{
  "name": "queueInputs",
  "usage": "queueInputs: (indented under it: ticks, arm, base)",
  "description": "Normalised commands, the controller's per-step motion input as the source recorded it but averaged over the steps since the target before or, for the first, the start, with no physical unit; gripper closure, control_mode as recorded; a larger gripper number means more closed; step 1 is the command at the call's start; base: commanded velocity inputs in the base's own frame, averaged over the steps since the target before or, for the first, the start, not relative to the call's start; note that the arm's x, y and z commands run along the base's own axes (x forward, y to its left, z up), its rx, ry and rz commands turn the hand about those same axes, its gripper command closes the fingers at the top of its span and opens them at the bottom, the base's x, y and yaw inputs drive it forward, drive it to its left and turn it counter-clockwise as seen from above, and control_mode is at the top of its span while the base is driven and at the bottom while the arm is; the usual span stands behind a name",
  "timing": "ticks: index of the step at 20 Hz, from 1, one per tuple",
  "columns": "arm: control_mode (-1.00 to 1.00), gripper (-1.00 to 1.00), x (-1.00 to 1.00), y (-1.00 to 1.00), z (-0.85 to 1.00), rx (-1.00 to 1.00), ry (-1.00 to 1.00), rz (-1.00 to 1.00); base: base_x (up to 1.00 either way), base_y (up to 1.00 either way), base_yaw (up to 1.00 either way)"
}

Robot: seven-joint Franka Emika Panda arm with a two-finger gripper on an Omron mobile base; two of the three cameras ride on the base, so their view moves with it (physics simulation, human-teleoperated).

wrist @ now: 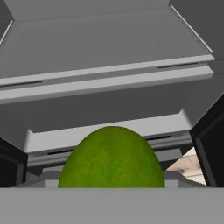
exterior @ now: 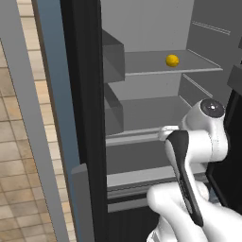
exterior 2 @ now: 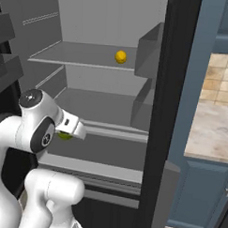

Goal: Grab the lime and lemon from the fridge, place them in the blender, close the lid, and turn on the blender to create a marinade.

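Observation:
The fridge (exterior: 90, 94) (exterior 2: 175, 90) stands open in front of me, grey shelves inside its black frame. The yellow lemon (exterior: 172, 60) (exterior 2: 120, 56) rests on the upper shelf, towards the front. My gripper (exterior 2: 67, 132) hangs low in front of the lower shelves, shut on the green lime (exterior 2: 64, 136). In the hand view the lime (wrist: 111, 157) bulges up from the bottom between the fingertips. The lemon lies well above and behind the hand. The blender and the lid are out of view.
Grey bins (exterior: 113, 56) (exterior 2: 149, 51) jut out on both sides of the fridge. Open doors stand on both sides of the arm. A pale counter (exterior 2: 209, 129) over blue cabinets lies past the fridge's right frame, and tiled wall (exterior: 19, 165) shows at far left.

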Motion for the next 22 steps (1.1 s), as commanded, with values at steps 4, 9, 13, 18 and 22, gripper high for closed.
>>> queueInputs:
  ticks: [4, 9, 13, 18, 22]
  arm:
    - [-1.00, 1.00, -0.38, 0.07, -0.05, -0.02, 0.13, 0.00]
    - [-1.00, 1.00, -0.03, 0.01, -0.05, 0.00, 0.04, 0.02]
    - [-1.00, 1.00, -0.61, 0.00, -0.01, -0.01, -0.04, 0.00]
    - [1.00, 1.00, -0.40, 0.02, 0.00, 0.00, -0.03, -0.01]
    - [1.00, 1.00, 0.00, 0.00, 0.00, 0.00, 0.00, 0.00]
  base:
    - [0.00, 0.00, 0.00]
    - [0.00, 0.00, 0.00]
    - [0.00, 0.00, 0.00]
    - [-0.60, 0.11, -0.06]
    - [-1.00, 0.25, -0.27]
